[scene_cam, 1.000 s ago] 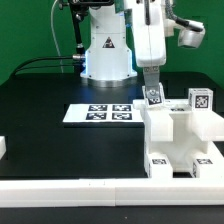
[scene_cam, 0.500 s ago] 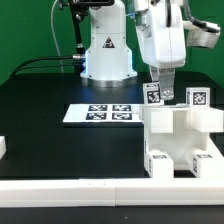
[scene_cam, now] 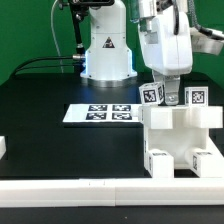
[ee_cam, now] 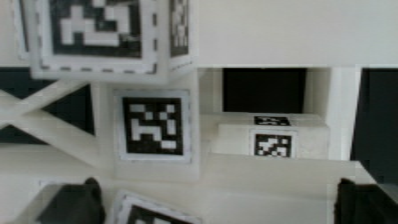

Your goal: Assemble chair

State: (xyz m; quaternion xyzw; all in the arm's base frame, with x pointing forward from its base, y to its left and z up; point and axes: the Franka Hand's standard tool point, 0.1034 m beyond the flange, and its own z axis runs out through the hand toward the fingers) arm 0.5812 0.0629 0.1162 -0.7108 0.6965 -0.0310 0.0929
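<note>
chair (scene_cam: 180,140) cut off at frame edge, tags (ee_cam: 151,125) blurred

We see a black bench (scene_cam: 40,140) filling most of the exterior view, its matte top lit evenly from above. Behind it stands a green wall (scene_cam: 25,30). A plain white border rail (scene_cam: 70,190) runs along the near edge of the bench. The marker board (scene_cam: 100,113) lies flat on the bench, toward the middle.
</note>
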